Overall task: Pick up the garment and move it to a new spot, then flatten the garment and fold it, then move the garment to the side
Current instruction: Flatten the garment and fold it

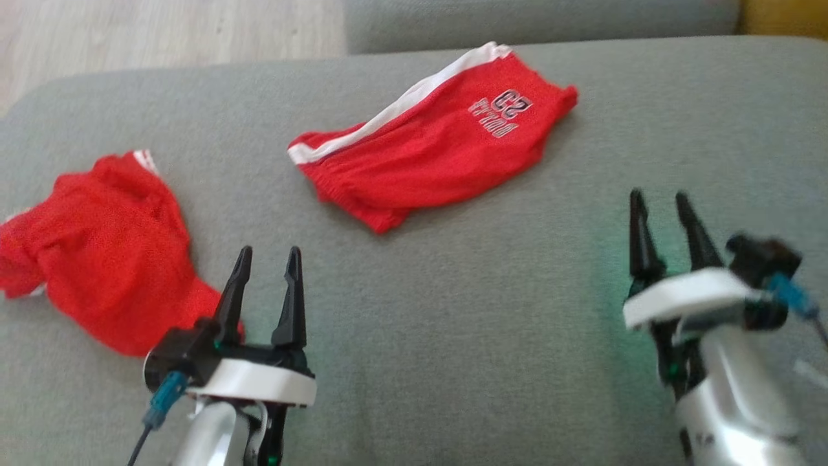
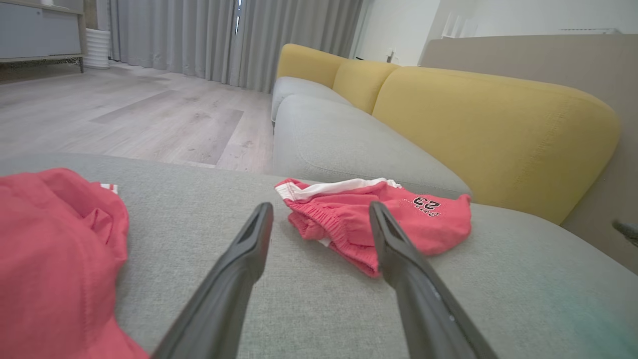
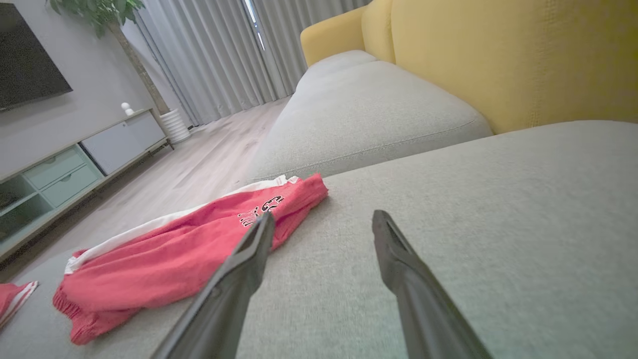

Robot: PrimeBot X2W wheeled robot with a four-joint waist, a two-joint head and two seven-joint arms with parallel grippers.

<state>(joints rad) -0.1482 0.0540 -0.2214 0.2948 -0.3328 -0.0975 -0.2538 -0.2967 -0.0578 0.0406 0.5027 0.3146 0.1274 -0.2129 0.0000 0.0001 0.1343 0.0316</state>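
Note:
A red pair of shorts (image 1: 433, 139) with a white side stripe and a printed "23" lies folded on the grey sofa seat (image 1: 453, 336), far centre; it also shows as shorts (image 2: 384, 219) and shorts (image 3: 184, 254). A second red garment (image 1: 103, 252) lies crumpled at the left, seen again as a garment (image 2: 55, 259). My left gripper (image 1: 266, 259) hovers open just right of the crumpled garment, nothing between its fingers. My right gripper (image 1: 660, 200) hangs open over bare cushion, right of the shorts and apart from them. Both wrist views show spread jaws: left gripper (image 2: 321, 209), right gripper (image 3: 324, 219).
Yellow back cushions (image 2: 488, 134) rise behind the seat. A second grey seat cushion (image 3: 369, 104) adjoins at the far side. Wooden floor (image 2: 124, 114) lies beyond the seat's left edge, with a TV cabinet (image 3: 75, 164) and curtains further off.

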